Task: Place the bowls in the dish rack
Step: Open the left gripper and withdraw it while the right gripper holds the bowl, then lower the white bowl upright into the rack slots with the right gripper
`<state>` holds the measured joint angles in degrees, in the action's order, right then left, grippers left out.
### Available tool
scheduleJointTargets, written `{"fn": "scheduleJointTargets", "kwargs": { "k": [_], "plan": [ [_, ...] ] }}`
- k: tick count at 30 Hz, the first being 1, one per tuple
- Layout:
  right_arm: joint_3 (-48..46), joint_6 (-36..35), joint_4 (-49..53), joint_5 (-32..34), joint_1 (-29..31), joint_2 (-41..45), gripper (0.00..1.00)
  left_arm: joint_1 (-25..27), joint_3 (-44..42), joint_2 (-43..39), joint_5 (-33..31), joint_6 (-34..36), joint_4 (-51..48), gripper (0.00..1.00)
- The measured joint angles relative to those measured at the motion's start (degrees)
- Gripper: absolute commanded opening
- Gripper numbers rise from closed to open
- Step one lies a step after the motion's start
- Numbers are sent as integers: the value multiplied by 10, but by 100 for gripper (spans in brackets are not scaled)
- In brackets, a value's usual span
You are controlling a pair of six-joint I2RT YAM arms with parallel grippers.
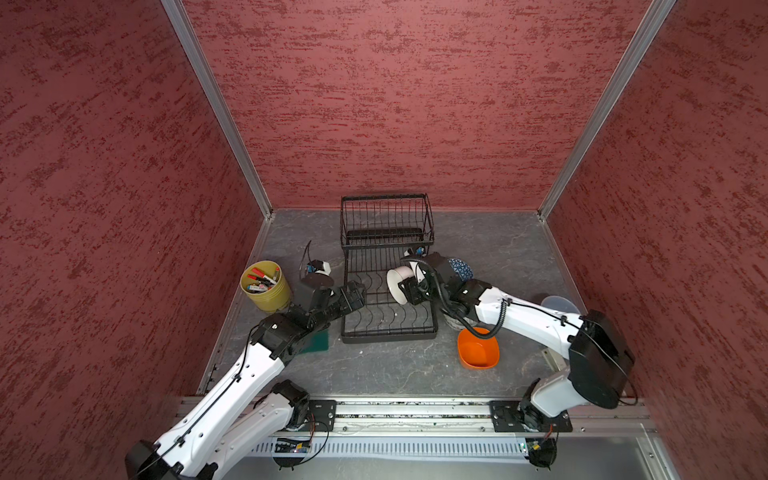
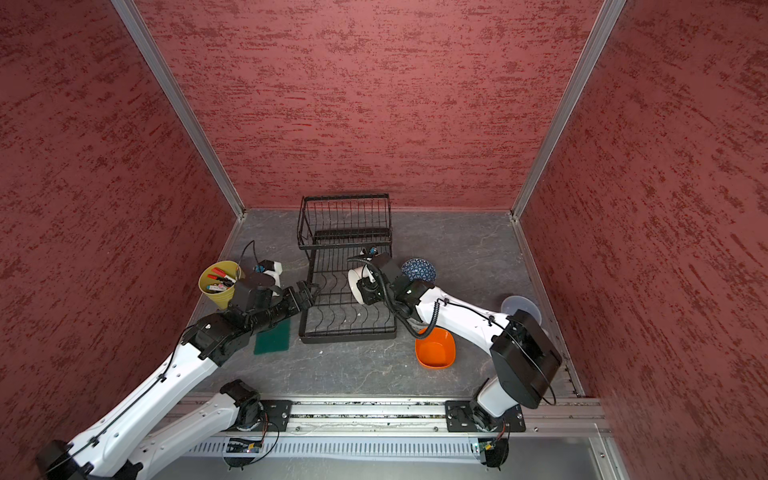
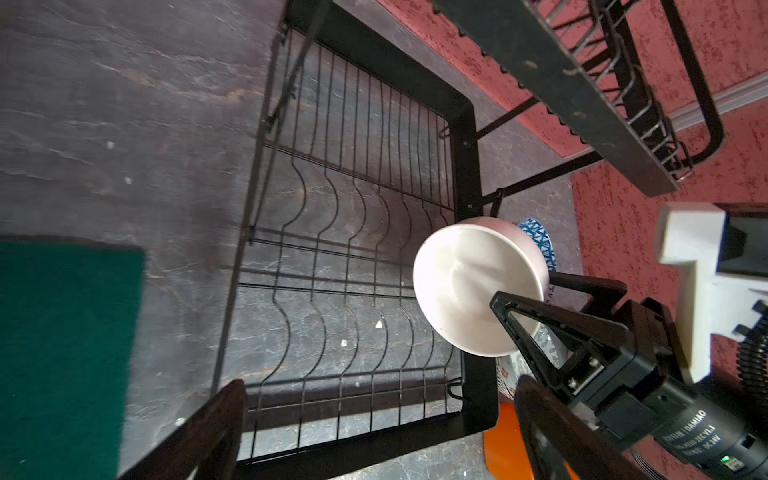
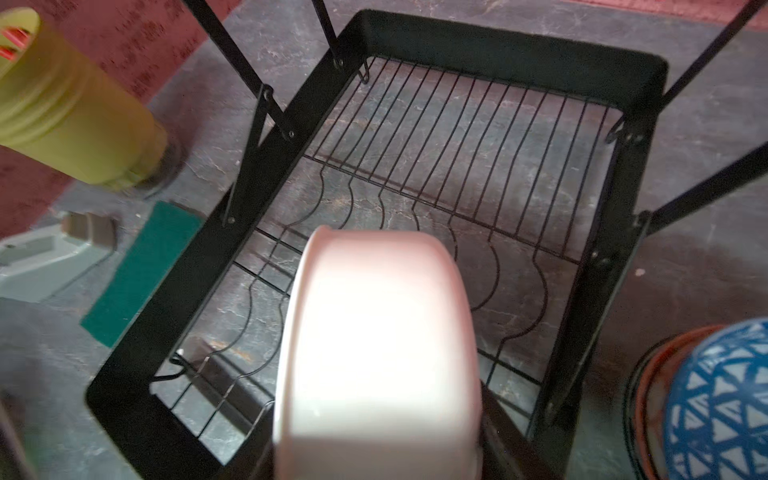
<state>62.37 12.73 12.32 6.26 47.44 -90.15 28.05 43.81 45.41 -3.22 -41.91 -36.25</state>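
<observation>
The white bowl (image 1: 397, 284) stands on edge above the lower tray of the dish rack (image 1: 388, 334), pinched at its rim by my right pincer (image 1: 405, 291); I judge it not yet seated in a slot. Every slot I can see in the rack is bare, so this would be the first one loaded. The blue lattice bowl (image 1: 461, 268) and the orange bowl (image 1: 478, 348) wait on the counter just beside the rack. My left pincer (image 1: 358, 293) hangs at the rack's opposite edge, jaws spread wide and empty.

The left wrist view shows the white bowl's hollow facing across the tray. The right wrist view shows the curved dividers right beneath it. Both top views show the orange bowl whole.
</observation>
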Motion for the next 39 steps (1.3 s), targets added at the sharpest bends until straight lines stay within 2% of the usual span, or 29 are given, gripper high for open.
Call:
{"fn": "scheduleJointTargets", "kwargs": {
  "k": [6,16,24,39],
  "plan": [
    [27,-63,4,84,26,-43,43,-48,0,-32,0,5,-38,100],
    [48,-172,-38,191,41,-96,44,-117,-33,-34,63,10,-39,99],
    [66,-255,-80,238,42,-133,44,-130,-38,-34,92,17,-35,100],
    [81,-395,-192,317,42,-213,43,-133,-49,-34,107,19,-23,100]
  ]
}}
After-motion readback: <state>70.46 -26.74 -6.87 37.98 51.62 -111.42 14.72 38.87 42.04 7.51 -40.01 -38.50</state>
